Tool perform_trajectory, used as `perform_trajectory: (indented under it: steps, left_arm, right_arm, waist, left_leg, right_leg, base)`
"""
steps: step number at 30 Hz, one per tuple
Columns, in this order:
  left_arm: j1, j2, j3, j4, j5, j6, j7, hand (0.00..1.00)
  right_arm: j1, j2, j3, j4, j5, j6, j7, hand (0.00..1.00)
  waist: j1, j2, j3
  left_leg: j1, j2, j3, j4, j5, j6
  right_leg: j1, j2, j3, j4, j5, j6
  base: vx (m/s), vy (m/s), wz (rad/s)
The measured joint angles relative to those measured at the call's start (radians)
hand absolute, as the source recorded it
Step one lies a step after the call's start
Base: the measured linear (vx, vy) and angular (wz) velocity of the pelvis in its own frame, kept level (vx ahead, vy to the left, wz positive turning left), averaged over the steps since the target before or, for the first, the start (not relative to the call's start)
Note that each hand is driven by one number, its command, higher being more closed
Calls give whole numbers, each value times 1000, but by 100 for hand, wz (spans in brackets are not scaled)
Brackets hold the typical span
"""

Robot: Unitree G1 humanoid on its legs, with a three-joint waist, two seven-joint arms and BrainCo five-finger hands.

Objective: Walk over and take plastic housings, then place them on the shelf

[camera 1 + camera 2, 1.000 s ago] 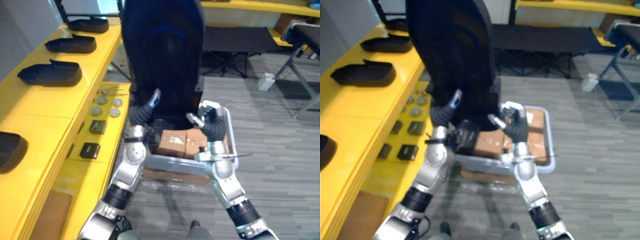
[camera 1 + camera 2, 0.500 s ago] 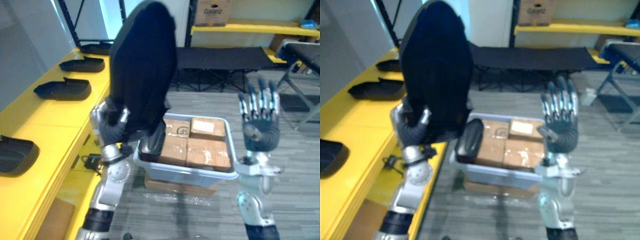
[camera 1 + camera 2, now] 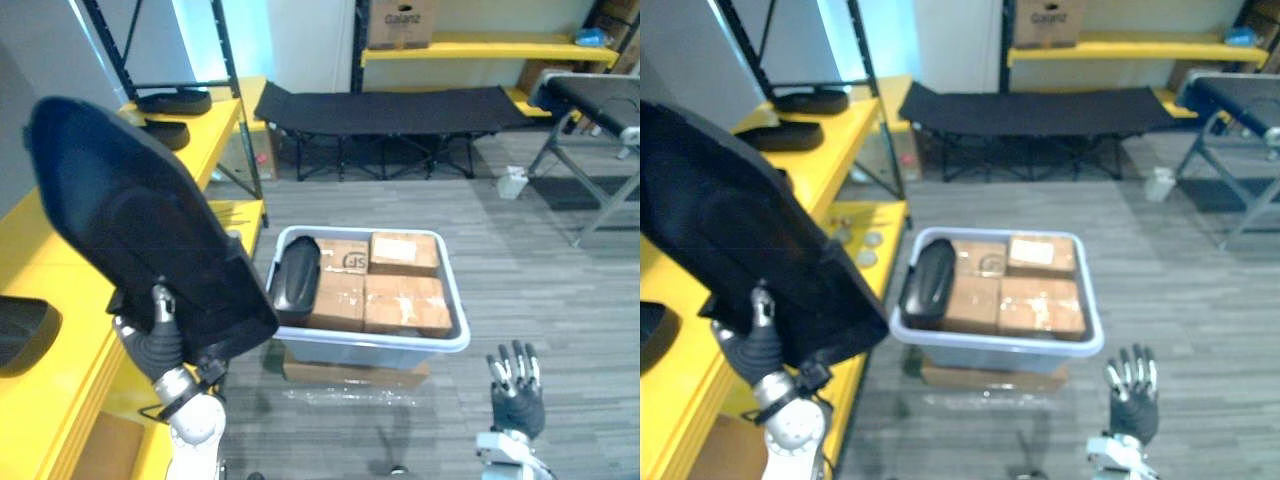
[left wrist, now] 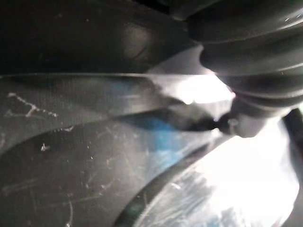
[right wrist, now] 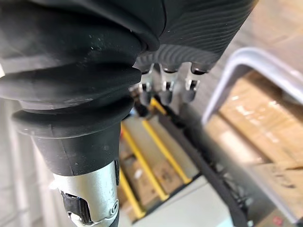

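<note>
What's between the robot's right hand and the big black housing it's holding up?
A grey bin with cardboard boxes and a smaller black housing sits between the right hand and the big black housing, in the left eye view.

Warehouse: yellow shelves (image 3: 480,48), carton bin (image 3: 365,352).

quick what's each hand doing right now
Left hand: closed on the big black housing, holding it up beside the yellow shelf.
Right hand: open, fingers straight, holding nothing.
</note>
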Motion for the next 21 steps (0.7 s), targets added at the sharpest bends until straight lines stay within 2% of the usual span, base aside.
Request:
perform_trajectory:
  steps: [2, 5, 7, 8, 11, 13, 14, 15, 18, 21]
  left_arm:
    - [3, -7, 63, -67, 11, 1, 32, 100]
    - [16, -12, 135, -123, 40, 22, 66, 100]
    - [35, -15, 207, -163, 83, 53, 83, 100]
    - [47, -16, 225, -174, 92, 65, 87, 100]
    - [78, -39, 306, -184, 116, 71, 86, 100]
    - [97, -66, 360, -185, 102, 70, 74, 100]
    - [101, -71, 373, -185, 89, 69, 67, 100]
    - [111, -85, 396, -185, 64, 67, 55, 100]
    - [139, -109, 436, -186, 4, 56, 31, 100]
    - [157, -119, 455, -186, -3, 37, 26, 100]
  right_arm:
    - [-82, -18, 82, 6, -45, -10, -10, 0]
    - [-184, -44, 184, 32, -95, -7, -8, 0]
    - [-270, -51, 277, 54, -119, -4, -3, 0]
    - [-289, -51, 302, 56, -126, -4, 7, 0]
    - [-373, -52, 416, 56, -151, -4, 13, 0]
    - [-416, -52, 472, 57, -207, -3, -11, 0]
    - [-426, -52, 483, 59, -225, -3, -25, 0]
    - [-447, -52, 497, 73, -258, -1, -53, 0]
    - [-479, -49, 511, 89, -304, 28, -118, 0]
    - [-487, -58, 506, 89, -302, 45, -143, 0]
  waist:
    - [37, 2, -6]
    - [74, 5, -7]
    - [128, 2, -10]
    - [140, 1, -11]
    - [179, -13, -13]
    - [225, -28, -14]
    - [232, -33, -12]
    - [251, -39, -9]
    - [276, -44, -4]
    - [277, -51, 0]
  left_leg:
    - [-36, -10, -59, 0, 7, 4]
    - [-59, -25, -127, 0, 23, 6]
    - [-70, -38, -187, 2, 31, 6]
    - [-72, -42, -202, 2, 31, 6]
    - [-105, -70, -298, 5, 46, 9]
    - [-126, -91, -355, 5, 51, 13]
    - [-130, -97, -371, 4, 53, 13]
    - [-133, -105, -387, 3, 55, 14]
    - [-132, -109, -403, 1, 57, 15]
    - [-128, -97, -385, 1, 54, 18]
  right_leg:
    - [7, -4, -55, -11, -1, 1]
    - [37, -8, -116, -13, 0, -1]
    - [76, -10, -185, -13, 0, 6]
    - [86, -11, -201, -13, -3, 7]
    - [130, -15, -305, -12, -18, 20]
    - [155, -18, -363, -8, -33, 19]
    - [160, -19, -376, -5, -38, 17]
    - [168, -23, -389, 5, -47, 17]
    - [172, -25, -390, 24, -73, -9]
    - [154, -27, -370, 38, -91, 0]
  base:
    - [-27, -1, 68]
    - [26, -7, 72]
    - [54, -27, 76]
    - [55, -38, 86]
    - [45, -35, 97]
    - [24, -2, 79]
    - [13, 4, 72]
    - [-5, 19, 52]
    - [-30, 16, 20]
    - [-45, 1, -16]
